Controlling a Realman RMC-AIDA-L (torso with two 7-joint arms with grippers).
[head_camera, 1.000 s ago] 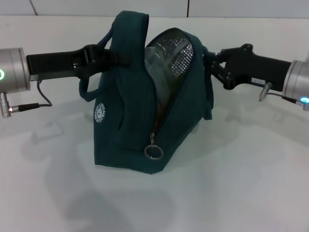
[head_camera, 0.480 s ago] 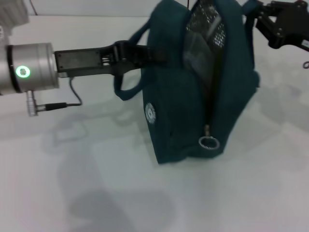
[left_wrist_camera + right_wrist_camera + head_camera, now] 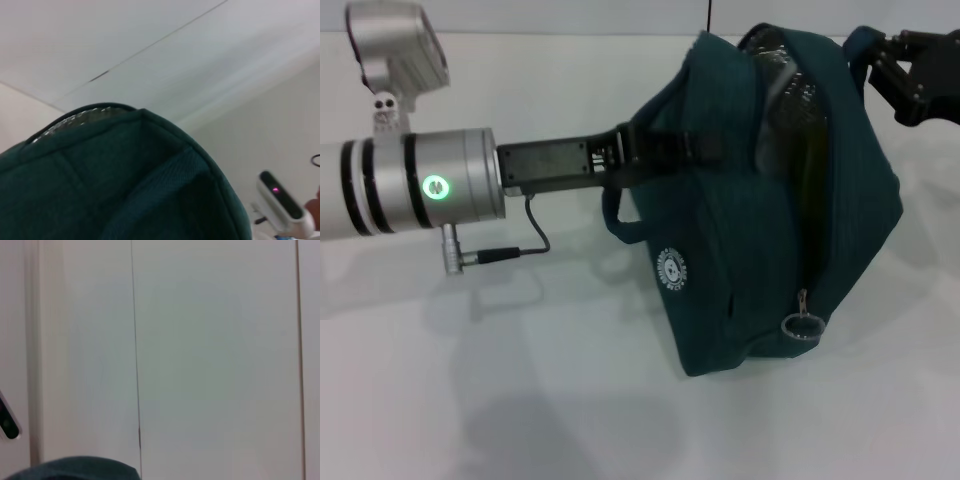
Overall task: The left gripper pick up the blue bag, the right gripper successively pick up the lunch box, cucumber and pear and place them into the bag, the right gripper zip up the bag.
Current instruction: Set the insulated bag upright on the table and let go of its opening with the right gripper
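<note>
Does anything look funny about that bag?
Yes. The dark teal fabric bag leans sideways, held up between the left hand and the right hand, and its zip is unclosed, showing silver foil lining.

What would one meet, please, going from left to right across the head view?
Silver cylinder with green light → black left gripper reaching the bag's handle → blue bag → ring zip pull → right gripper at the bag's far handle.

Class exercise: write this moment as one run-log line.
left gripper: holds handle of dark teal fabric bag | right gripper: at opposite handle | zip: still open, ring pull low
</note>
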